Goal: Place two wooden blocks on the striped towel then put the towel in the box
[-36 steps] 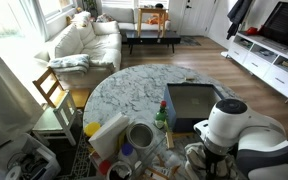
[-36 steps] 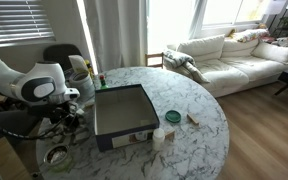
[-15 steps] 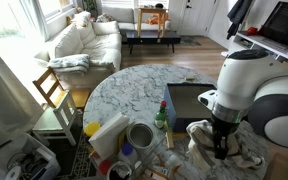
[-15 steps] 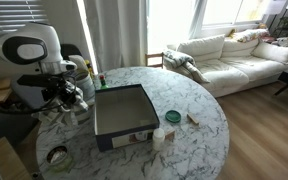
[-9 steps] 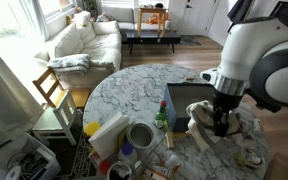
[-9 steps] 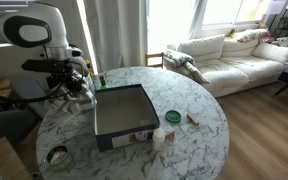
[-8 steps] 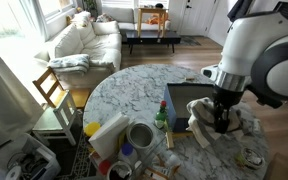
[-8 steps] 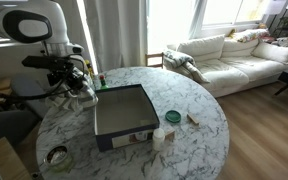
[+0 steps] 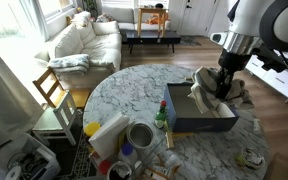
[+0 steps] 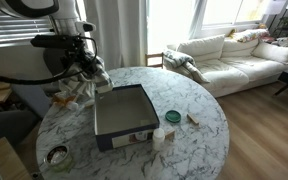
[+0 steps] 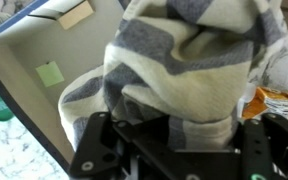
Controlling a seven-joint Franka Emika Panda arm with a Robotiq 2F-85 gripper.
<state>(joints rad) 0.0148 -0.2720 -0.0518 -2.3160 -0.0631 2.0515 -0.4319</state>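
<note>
My gripper (image 9: 221,93) is shut on the grey-and-cream striped towel (image 9: 206,92), which hangs bunched from it. In both exterior views the towel (image 10: 88,80) hangs above the table at the edge of the open dark box (image 10: 122,108), which also shows in an exterior view (image 9: 197,110). In the wrist view the towel (image 11: 189,60) fills most of the frame, bunched between the jaws (image 11: 184,130), with the box interior (image 11: 44,60) to the left. A small wooden piece (image 10: 193,119) lies on the marble table (image 10: 199,145). I cannot tell whether blocks are wrapped in the towel.
A green lid (image 10: 172,117) and a small white bottle are beside the box. An open tin (image 10: 54,155) lies near the table edge. A green bottle (image 9: 161,118), a large metal can (image 9: 141,135) and clutter crowd one side. A sofa (image 10: 234,55) stands beyond.
The arm has risen from low beside the table and carried the bunched towel up and across to the edge of the box.
</note>
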